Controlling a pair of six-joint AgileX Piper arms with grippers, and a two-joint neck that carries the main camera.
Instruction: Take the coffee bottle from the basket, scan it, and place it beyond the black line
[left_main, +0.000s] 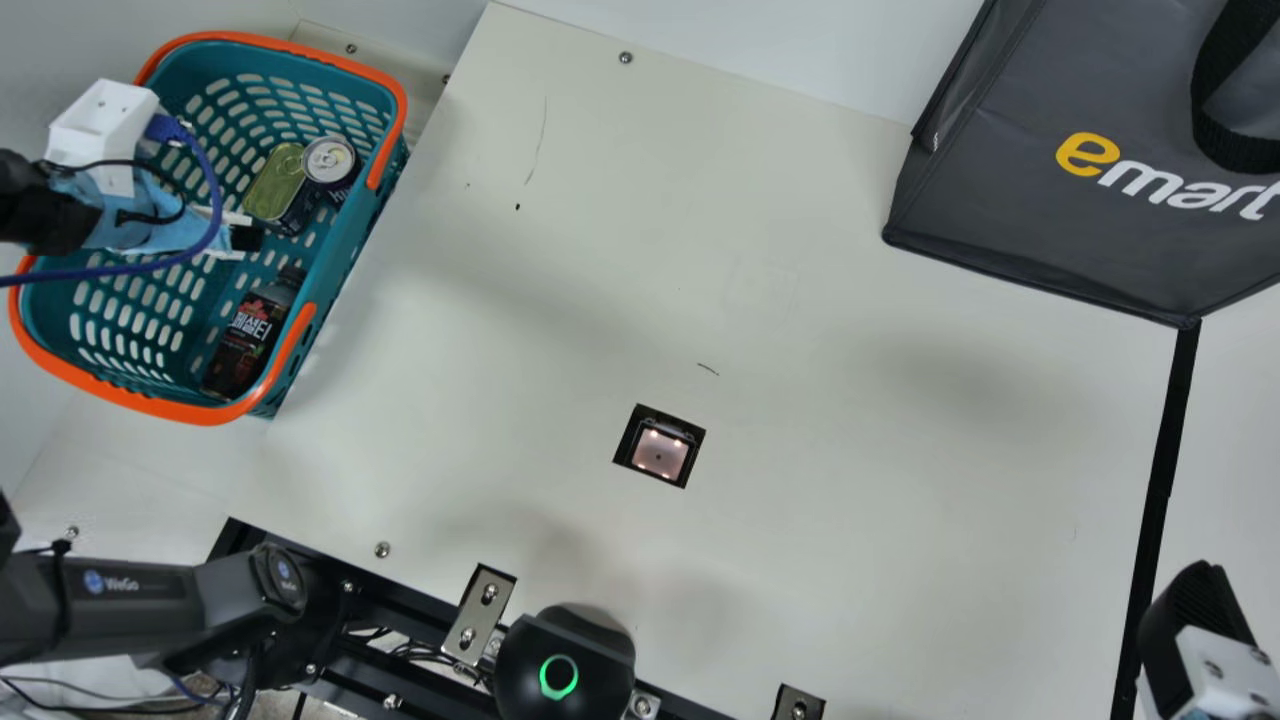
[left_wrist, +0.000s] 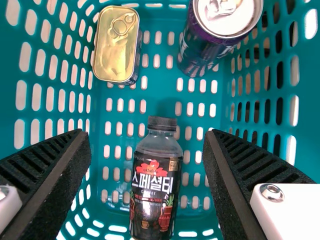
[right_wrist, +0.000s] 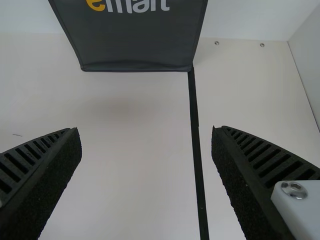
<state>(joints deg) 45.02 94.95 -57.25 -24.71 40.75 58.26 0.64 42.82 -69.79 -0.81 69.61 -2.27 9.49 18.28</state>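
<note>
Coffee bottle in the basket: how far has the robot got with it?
Nothing looks done: the coffee bottle lies in the basket. The left gripper is open and empty, perhaps lining up a grasp. Left to do: lift the bottle out, scan it, likely at the lit window, and place it beyond the black line.

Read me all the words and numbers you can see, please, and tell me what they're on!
"emart" on the dark gray bag
"WeGo", twice, on my left arm
"스페셜티" on the coffee bottle
"COFFEE", under that, on the same bottle

The bottle's other writing is too small to read for sure. The writing on the dark can is turned too far away. I can't make out any numbers for sure.
</note>
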